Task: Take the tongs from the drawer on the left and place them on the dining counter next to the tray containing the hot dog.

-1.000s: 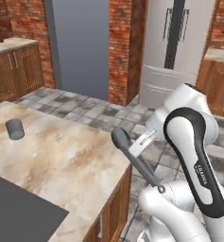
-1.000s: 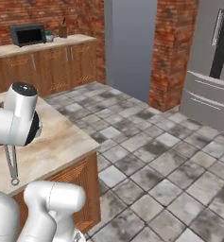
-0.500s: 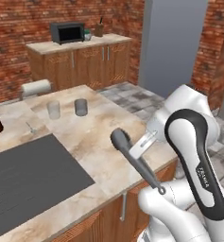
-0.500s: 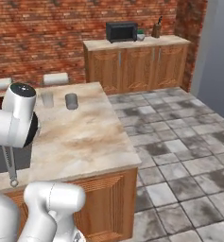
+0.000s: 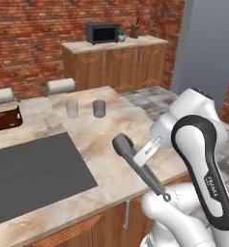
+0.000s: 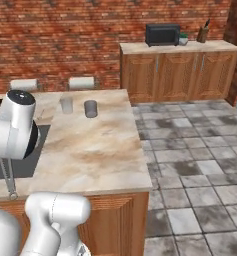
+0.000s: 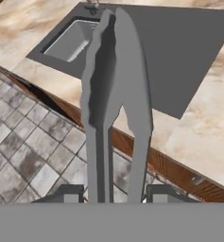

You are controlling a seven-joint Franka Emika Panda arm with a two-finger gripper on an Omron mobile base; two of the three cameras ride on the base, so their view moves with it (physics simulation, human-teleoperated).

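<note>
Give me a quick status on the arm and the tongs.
Gripper shut on the tongs, jaws clamped on both arms. Tongs held above the dining counter edge. Tray far left; two cups between.

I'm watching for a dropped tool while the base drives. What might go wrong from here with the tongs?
1. The tongs hang by one end from the gripper, with the counter edge below them in the hand view; a slip could land them on the counter or the floor.
2. The tray lies at the far end, past two cups; the long swinging tongs might knock them.
</note>
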